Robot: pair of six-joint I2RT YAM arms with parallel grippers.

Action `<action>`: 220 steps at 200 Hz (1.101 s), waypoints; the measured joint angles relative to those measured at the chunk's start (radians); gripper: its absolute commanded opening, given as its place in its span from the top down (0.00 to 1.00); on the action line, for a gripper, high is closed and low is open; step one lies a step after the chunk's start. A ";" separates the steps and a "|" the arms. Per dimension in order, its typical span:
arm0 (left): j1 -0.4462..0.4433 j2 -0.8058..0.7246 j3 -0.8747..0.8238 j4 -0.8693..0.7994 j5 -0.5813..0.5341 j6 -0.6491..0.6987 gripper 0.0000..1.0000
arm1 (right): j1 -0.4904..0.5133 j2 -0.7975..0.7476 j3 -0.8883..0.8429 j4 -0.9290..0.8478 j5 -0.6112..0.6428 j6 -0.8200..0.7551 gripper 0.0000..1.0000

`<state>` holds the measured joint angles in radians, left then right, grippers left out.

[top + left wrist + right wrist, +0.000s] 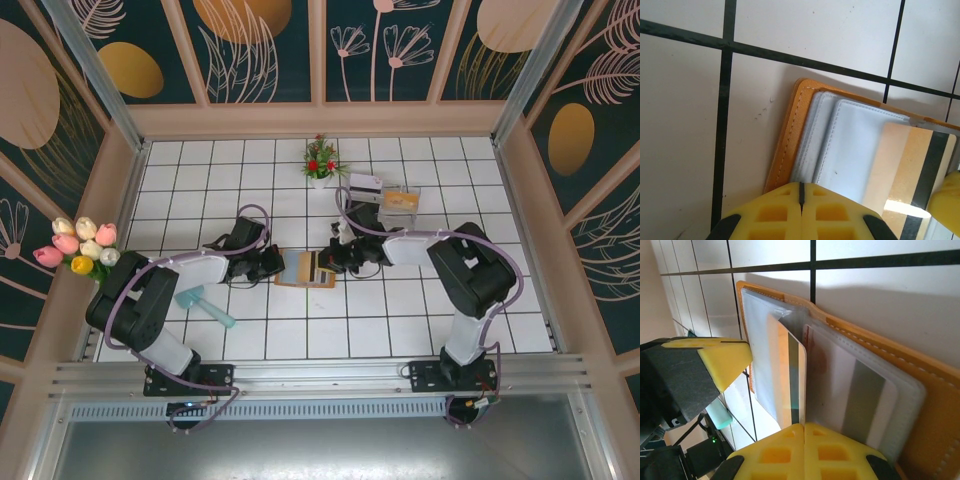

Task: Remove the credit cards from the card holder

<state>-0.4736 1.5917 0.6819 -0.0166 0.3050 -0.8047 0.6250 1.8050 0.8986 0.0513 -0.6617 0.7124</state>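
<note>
Card holder [305,268] lies open, flat on the tiled table [400,320], midway between the two arms. Its clear sleeves [850,145] fan out, and a striped card [790,375] stands tilted up out of one of them. One teal-green object lies on the tiles to the near left, well apart from the holder.

The right gripper [804,429] has its fingers together, and the striped card's end runs into their seam, so it looks pinched. The left gripper [801,187], fingers also together, rests its tips on the holder's left edge, seemingly pinning it.

The pinch is on a thin, slick edge and could slip. If the sleeve clings, the holder could drag or fold from under the left tips.
</note>
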 measured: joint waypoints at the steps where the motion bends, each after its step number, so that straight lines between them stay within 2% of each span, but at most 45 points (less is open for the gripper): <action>1: 0.000 0.000 0.001 -0.001 0.000 0.000 0.95 | -0.001 -0.001 0.000 0.000 0.000 0.000 1.00; 30: 0.000 0.000 0.020 -0.037 -0.003 0.000 0.92 | -0.015 -0.020 -0.014 -0.011 -0.008 -0.004 1.00; 88: 0.000 -0.033 0.064 -0.108 -0.023 -0.002 0.79 | -0.043 -0.062 -0.043 -0.018 -0.033 -0.027 1.00; 140: 0.000 -0.098 0.066 -0.085 -0.011 -0.043 0.57 | -0.063 -0.114 -0.090 0.015 -0.081 -0.026 1.00; 197: 0.000 -0.135 0.009 0.044 0.087 -0.099 0.40 | -0.070 -0.144 -0.092 0.021 -0.101 -0.030 1.00; 220: 0.000 -0.138 -0.005 0.111 0.141 -0.127 0.25 | -0.095 -0.171 -0.094 0.031 -0.122 -0.027 1.00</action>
<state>-0.4736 1.4540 0.6769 0.0940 0.4458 -0.9321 0.5297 1.6344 0.8043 0.0826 -0.7834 0.6849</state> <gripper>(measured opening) 0.684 0.065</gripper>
